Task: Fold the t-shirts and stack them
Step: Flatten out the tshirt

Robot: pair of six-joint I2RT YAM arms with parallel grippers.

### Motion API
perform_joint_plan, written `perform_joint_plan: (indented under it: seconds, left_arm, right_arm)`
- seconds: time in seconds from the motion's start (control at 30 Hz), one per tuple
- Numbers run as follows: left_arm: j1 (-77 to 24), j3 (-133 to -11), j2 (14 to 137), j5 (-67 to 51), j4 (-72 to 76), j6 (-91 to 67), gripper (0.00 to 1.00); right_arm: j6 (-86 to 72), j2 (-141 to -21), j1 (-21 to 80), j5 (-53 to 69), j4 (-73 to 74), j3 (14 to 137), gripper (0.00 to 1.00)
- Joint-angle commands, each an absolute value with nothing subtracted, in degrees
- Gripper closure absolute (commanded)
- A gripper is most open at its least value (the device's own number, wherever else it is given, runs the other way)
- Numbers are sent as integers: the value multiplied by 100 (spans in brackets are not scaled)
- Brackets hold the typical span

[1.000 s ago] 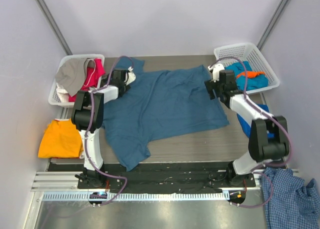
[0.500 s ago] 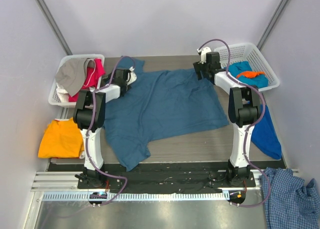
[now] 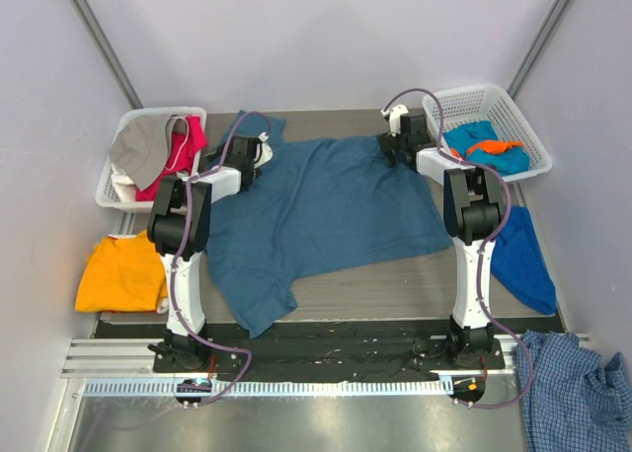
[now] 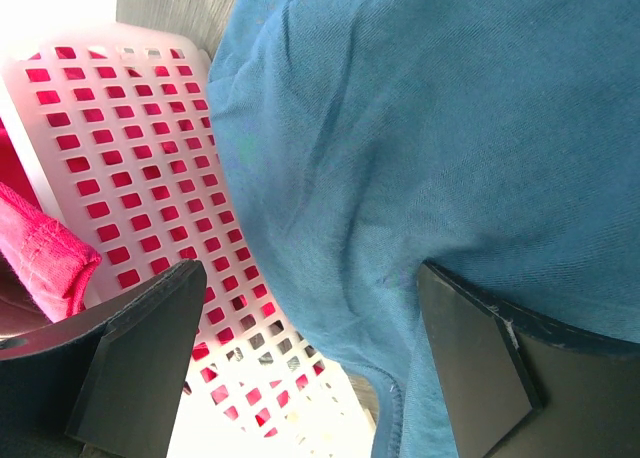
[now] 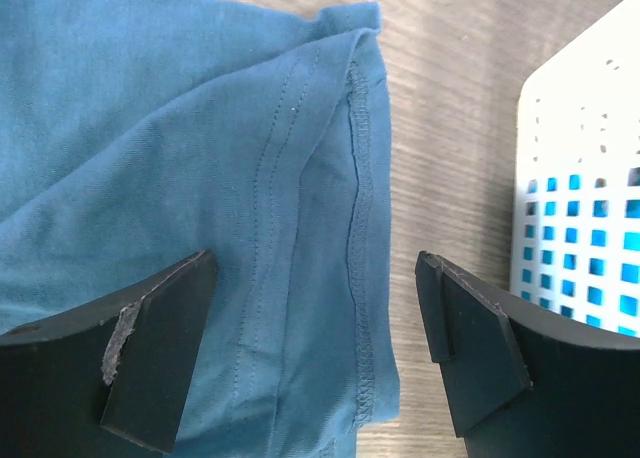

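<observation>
While the large teal-blue t-shirt (image 3: 326, 205) is lying spread across the middle of the wooden table (image 3: 395, 274), somewhat crooked with one sleeve trailing toward the near left, we are reaching both arms to its far corners. We are keeping the left gripper (image 4: 315, 348) wide open at the shirt's far-left part, just beside the left white mesh basket (image 3: 117, 141). In the left wrist view one finger is hanging over the basket's mesh wall and the other over the teal cloth. We are holding the right gripper (image 5: 315, 348) wide open too, above the far-right corner, whose stitched hem is running between the fingers. Neither gripper is pinching anything, and we cannot tell whether the fingertips are touching the fabric.

A grey garment (image 3: 138, 146) and a pink one (image 3: 183, 146) are sitting in the left basket. The right white mesh basket (image 3: 513, 112) is holding a turquoise tee (image 3: 479, 136) with an orange piece (image 3: 499, 147) on it. An orange t-shirt (image 3: 120, 272) is lying off the table's left side, a bright blue t-shirt (image 3: 521, 260) is draping at the right edge, and a blue-and-white checked shirt (image 3: 578, 388) is lying at the near right.
</observation>
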State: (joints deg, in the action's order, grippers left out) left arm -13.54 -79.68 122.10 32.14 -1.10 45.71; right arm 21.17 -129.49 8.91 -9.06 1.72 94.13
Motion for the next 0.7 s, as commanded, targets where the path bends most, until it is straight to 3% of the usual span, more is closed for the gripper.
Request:
perform_joint_plan:
  seconds: [0.0,0.67]
  left_arm:
    - [-1415,-7858,12419,2971,-431,4509,7]
    - [-1424,-7567,12559,3067,-26,4878,7]
  right_arm:
    - [2487,-12903,897,-1248,-246,9106,9]
    - [3384,-13087,167,-1810,-150,9263,9]
